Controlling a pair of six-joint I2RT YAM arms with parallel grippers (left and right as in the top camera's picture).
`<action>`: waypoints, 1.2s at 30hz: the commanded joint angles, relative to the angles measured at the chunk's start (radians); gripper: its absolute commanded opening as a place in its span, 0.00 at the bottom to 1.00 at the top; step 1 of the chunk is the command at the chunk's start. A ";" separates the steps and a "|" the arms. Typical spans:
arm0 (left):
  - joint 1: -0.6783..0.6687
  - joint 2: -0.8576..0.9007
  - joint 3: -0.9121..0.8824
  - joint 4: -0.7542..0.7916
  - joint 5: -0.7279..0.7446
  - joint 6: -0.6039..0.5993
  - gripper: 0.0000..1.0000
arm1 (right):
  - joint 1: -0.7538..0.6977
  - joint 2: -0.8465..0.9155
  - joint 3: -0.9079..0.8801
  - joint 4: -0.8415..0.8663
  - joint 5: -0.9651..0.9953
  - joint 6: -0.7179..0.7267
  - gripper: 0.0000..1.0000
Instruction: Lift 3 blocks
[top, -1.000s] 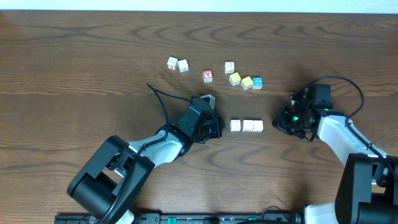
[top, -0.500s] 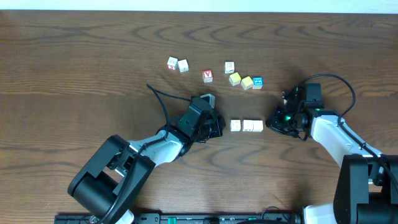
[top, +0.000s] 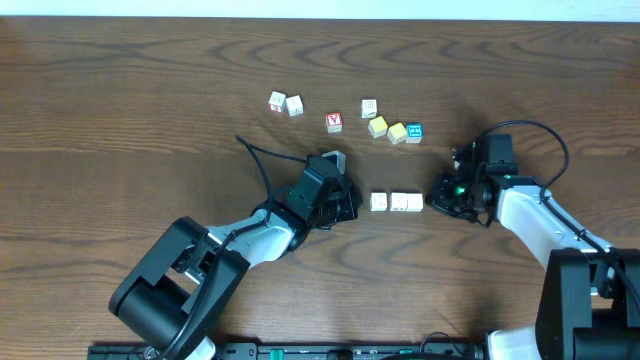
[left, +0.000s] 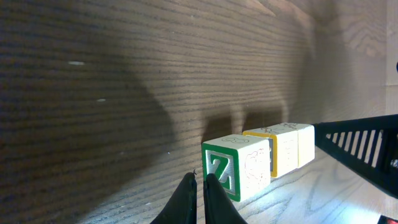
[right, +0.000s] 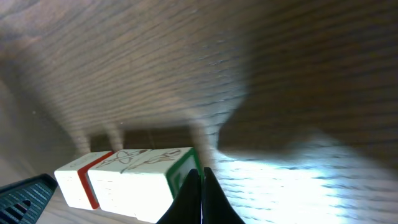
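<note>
Waiting just left of the row, the left gripper (top: 351, 204) keeps its fingers clenched on nothing, its tips just beside the green-lettered end cube (left: 235, 167). The three blocks (top: 398, 202) lie in a line on the table (top: 120, 120) between the two arms (none lifted yet). To their right, the right gripper (top: 438, 198), fingers likewise pressed together and empty, has slid in from farther off to just beside the far end, so a squeeze from both ends looks ready to begin
</note>
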 joint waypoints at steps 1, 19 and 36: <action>-0.001 0.017 0.000 0.002 -0.013 -0.002 0.08 | 0.025 0.003 -0.015 0.008 0.010 0.023 0.01; -0.009 0.017 0.000 0.011 -0.014 -0.003 0.08 | 0.025 0.003 -0.016 0.026 0.010 0.023 0.01; -0.027 0.017 0.000 0.013 -0.060 -0.002 0.08 | 0.025 0.003 -0.020 0.029 0.010 0.023 0.01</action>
